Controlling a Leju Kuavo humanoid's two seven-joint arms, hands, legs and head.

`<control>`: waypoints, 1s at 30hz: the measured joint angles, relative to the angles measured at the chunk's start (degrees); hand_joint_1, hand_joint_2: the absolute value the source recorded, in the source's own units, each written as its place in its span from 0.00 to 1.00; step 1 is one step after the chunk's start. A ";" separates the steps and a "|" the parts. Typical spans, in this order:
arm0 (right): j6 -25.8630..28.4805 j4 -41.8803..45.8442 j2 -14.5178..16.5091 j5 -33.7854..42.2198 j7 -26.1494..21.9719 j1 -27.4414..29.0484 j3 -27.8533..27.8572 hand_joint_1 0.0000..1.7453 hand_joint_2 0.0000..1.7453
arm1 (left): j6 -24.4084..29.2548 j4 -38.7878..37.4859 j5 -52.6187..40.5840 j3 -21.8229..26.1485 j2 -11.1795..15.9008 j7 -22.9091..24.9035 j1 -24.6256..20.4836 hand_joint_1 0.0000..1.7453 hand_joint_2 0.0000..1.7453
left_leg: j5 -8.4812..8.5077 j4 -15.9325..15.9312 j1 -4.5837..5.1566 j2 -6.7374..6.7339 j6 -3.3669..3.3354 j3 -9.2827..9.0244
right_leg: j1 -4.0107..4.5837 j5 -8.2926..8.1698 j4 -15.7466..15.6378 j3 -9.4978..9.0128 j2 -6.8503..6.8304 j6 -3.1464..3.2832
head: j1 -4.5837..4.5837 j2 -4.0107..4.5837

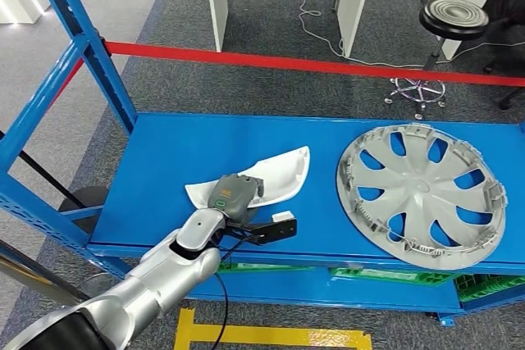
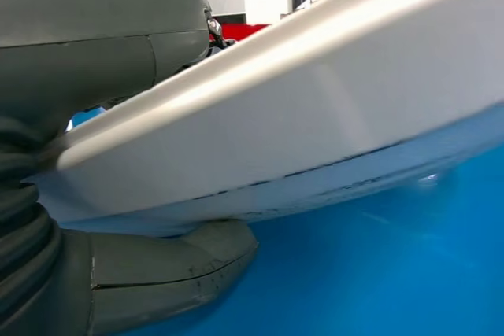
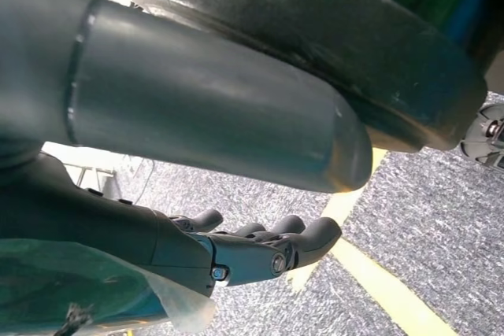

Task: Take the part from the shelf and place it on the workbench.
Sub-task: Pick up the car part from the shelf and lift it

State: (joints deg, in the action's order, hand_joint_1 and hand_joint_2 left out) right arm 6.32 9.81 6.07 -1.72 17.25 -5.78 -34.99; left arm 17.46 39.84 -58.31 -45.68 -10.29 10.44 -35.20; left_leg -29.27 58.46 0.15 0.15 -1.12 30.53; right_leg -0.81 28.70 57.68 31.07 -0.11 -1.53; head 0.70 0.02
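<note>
hubcap (image 1: 422, 193) right on shelf | stool (image 1: 454, 17) beyond red tape (image 1: 309, 64)

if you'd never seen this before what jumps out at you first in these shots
First the bright blue shelf, and on its right side a big silver wheel cover lying flat. Toward the middle lies a curved white part, with the robot's left hand on its near end; the left wrist view shows the thumb under the part and the fingers over it. Behind the shelf a red tape line crosses the grey carpet.
</note>
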 joint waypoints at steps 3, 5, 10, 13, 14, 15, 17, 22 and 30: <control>0.00 0.00 0.01 -0.06 -0.01 0.02 0.00 0.00 0.00 | 0.56 -0.02 -0.21 0.15 0.00 -0.24 0.15 1.00 1.00 | 0.00 0.00 0.00 0.00 0.00 0.00 | 0.00 0.00 0.00 0.00 0.00 0.00 | 0.00 0.00; -0.01 0.00 0.01 -0.21 -0.05 0.03 0.00 0.00 0.00 | 2.06 -0.02 -0.12 0.29 0.03 -1.56 0.44 1.00 1.00 | 0.00 0.00 0.00 0.00 0.00 0.00 | 0.00 0.00 0.00 0.00 0.00 0.00 | 0.00 0.00; -0.17 0.00 -0.01 -1.24 -0.47 0.03 0.00 0.00 0.00 | 14.74 0.76 3.72 1.62 0.22 -13.87 2.73 1.00 1.00 | 0.00 0.00 0.00 0.00 0.00 0.01 | 0.00 0.00 0.00 0.01 0.01 0.00 | 0.00 0.00; -0.26 0.00 -0.01 -1.86 -0.66 0.04 0.00 0.00 0.00 | 21.25 4.00 6.61 3.40 0.52 -21.94 4.63 1.00 1.00 | 0.00 0.00 0.00 0.00 0.00 0.02 | 0.00 0.01 0.00 0.01 0.00 0.00 | -0.01 0.00; -0.20 0.00 -0.01 -1.97 -0.77 0.09 0.00 0.00 0.00 | 21.71 5.98 8.00 4.07 0.69 -23.66 5.45 1.00 1.00 | -0.01 0.00 0.00 0.00 0.00 0.02 | 0.00 0.01 0.00 0.02 0.01 0.00 | 0.00 0.00; -0.10 0.00 -0.01 -2.02 -0.93 0.20 0.00 0.00 0.00 | 21.68 8.60 10.29 4.68 0.93 -25.07 6.38 1.00 1.00 | -0.01 0.00 0.00 0.00 0.00 0.02 | 0.00 0.01 0.00 0.02 0.01 0.00 | -0.01 0.00; 0.30 0.00 -0.01 -1.98 -1.31 0.57 0.00 0.00 0.00 | 21.22 15.10 16.19 5.61 1.58 -27.26 8.23 1.00 1.00 | -0.01 0.00 0.00 0.00 0.00 0.03 | 0.00 0.02 0.00 0.03 0.00 0.00 | -0.01 0.00; 1.84 -0.02 -0.01 -1.28 -1.91 1.69 0.02 0.00 0.00 | 19.05 34.80 32.17 7.54 4.37 -33.21 13.13 1.00 1.00 | -0.04 0.01 0.02 0.00 -0.02 0.05 | -0.01 0.02 -0.03 0.04 0.02 -0.01 | 0.00 0.00; 2.09 -0.02 0.01 0.12 -2.84 2.34 0.54 0.00 0.00 | 9.45 56.60 51.81 10.22 8.87 -46.28 25.91 1.00 1.00 | -0.27 0.20 0.46 0.00 -0.37 0.04 | -0.43 0.01 -0.10 0.03 0.01 -0.26 | 0.03 0.00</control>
State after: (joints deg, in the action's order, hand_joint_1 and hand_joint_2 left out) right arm 8.41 9.79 6.08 -1.60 14.41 -3.44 -34.46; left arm 26.91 96.44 -6.50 -35.45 -1.42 -35.84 -9.28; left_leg -29.54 58.66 0.61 0.14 -1.49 30.57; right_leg -1.24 28.70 57.58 31.10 -0.09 -1.79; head 0.73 0.02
